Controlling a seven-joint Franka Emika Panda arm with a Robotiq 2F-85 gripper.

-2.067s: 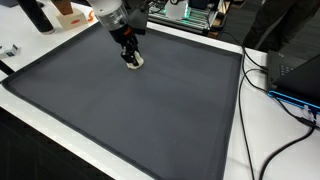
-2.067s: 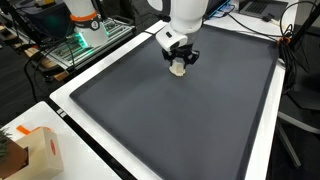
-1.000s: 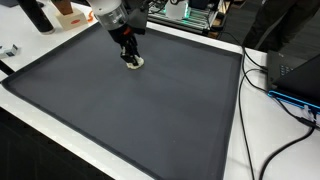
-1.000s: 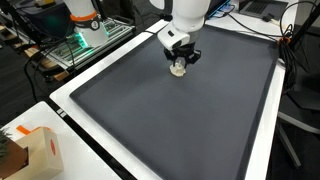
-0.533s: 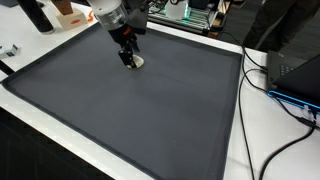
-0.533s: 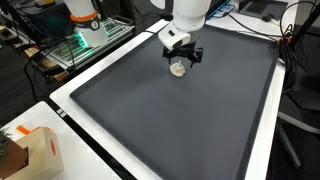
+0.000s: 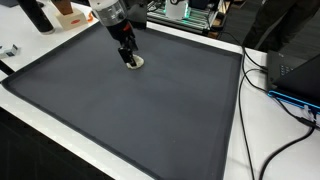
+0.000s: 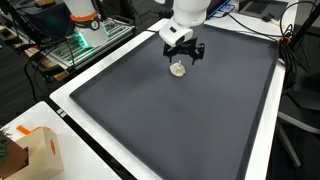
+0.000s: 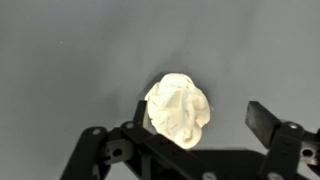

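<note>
Fingers: we see the gripper [image 8: 184, 53] with its jaws spread wide, gripping nothing.
Wad: the crumpled white wad [image 9: 178, 108] lies on the dark mat [image 8: 170, 125], between the fingers [image 9: 262, 118] in the wrist view. It sits close against one finger and well apart from the other.
Height: in both exterior views the wad rests just below the fingertips.
Edges: we find the wad in the mat's far part, near the far rim and the white table border [image 8: 60, 100].
Open room: the mat stretches wide toward the near rim and to both sides.
Beyond the mat: cables [image 7: 275, 92] and a cardboard box [image 8: 35, 150].
</note>
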